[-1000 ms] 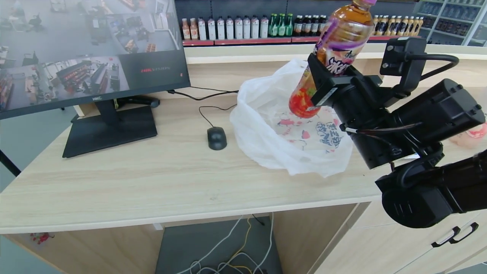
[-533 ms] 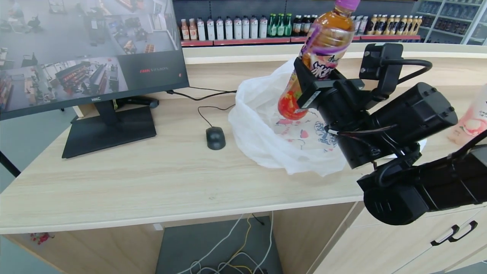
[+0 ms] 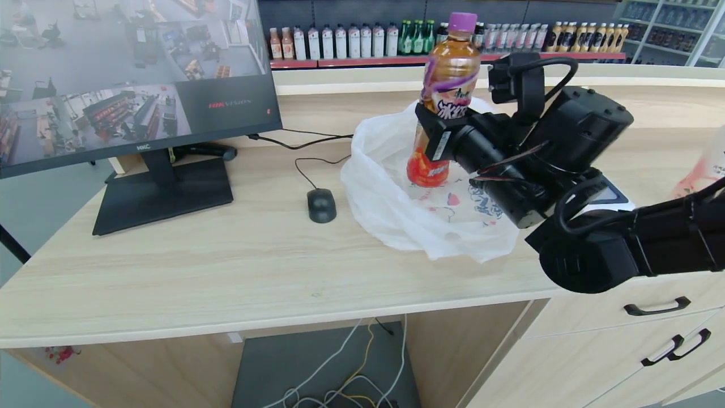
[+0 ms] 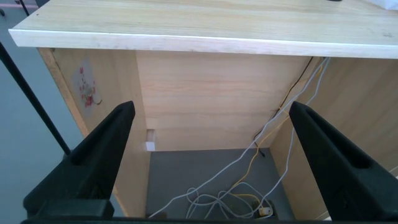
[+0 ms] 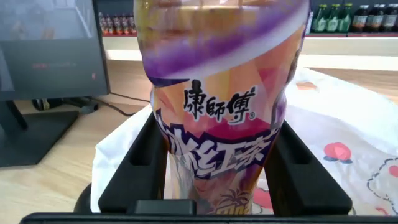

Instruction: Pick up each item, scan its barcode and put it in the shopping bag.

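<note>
An amber drink bottle (image 3: 444,102) with a purple cap and a purple and orange label stands nearly upright over the mouth of the white plastic shopping bag (image 3: 396,192). My right gripper (image 3: 439,133) is shut on the bottle's middle; up close its two black fingers (image 5: 140,165) press the label on the bottle (image 5: 221,106) from both sides, with the bag (image 5: 348,130) behind. My left gripper (image 4: 211,162) hangs open out past the counter edge, holding nothing, facing the wooden knee space and loose cables.
A monitor (image 3: 130,73) on a black stand fills the counter's left, with a black mouse (image 3: 322,205) and its cord beside the bag. A pink bottle (image 3: 702,170) stands at the far right. Drawers sit under the counter on the right. Shelves of bottles line the back wall.
My right arm has swung left and lowered the bottle from a tilt to nearly upright, over the bag's opening. The grip has stayed shut on it.
</note>
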`<state>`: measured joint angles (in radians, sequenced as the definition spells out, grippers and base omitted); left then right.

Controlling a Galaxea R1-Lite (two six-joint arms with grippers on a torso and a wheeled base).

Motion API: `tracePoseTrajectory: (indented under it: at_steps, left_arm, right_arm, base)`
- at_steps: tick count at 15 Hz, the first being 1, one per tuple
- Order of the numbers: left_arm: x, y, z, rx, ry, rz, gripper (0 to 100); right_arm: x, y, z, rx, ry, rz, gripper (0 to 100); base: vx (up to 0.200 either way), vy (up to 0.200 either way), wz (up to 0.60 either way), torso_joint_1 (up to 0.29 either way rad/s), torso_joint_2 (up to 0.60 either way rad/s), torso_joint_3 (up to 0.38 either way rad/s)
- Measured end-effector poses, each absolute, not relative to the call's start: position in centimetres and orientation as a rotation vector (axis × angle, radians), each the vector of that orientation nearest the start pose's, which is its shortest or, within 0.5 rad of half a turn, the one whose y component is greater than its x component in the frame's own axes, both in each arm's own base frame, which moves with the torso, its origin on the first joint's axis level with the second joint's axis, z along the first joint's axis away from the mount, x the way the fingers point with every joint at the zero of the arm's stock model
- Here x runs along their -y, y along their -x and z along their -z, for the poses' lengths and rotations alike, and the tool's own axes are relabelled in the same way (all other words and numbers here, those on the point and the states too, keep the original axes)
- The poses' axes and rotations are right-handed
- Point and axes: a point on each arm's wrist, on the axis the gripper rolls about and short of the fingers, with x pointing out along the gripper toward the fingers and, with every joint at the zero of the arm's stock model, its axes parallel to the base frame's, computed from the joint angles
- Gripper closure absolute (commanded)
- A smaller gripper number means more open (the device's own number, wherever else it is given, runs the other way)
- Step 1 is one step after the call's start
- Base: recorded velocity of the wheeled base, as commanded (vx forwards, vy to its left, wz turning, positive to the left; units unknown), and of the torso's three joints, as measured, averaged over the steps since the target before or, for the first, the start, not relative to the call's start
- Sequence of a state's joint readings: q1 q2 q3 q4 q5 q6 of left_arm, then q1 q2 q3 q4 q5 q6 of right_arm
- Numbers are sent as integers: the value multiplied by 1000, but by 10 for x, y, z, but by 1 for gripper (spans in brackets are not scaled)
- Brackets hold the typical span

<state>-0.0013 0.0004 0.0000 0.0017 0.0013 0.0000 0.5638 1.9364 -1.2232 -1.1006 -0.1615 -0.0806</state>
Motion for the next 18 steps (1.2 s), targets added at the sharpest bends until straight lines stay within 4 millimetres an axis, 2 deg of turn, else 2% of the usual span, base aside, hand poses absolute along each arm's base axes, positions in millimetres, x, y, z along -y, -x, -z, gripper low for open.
tracePoseTrajectory:
  at_steps: [3, 6, 13, 18]
  left_arm:
    - [0, 23, -75, -2, 0, 0, 0]
    - [0, 23, -75, -2, 0, 1, 0]
    - [0, 23, -75, -2, 0, 0, 0]
    - [0, 23, -75, -2, 0, 0, 0]
  right_arm:
    - [-203, -332, -274, 361, -47, -379, 100]
    - [-206, -336, -274, 338, -33, -384, 100]
    - [-208, -357, -249, 280, -6, -362, 100]
    - [-211, -370, -237, 268, 5, -357, 100]
  base:
    - [0, 0, 0, 0, 0, 0]
    - [0, 0, 0, 0, 0, 0]
    - [0, 0, 0, 0, 0, 0]
    - [0, 0, 0, 0, 0, 0]
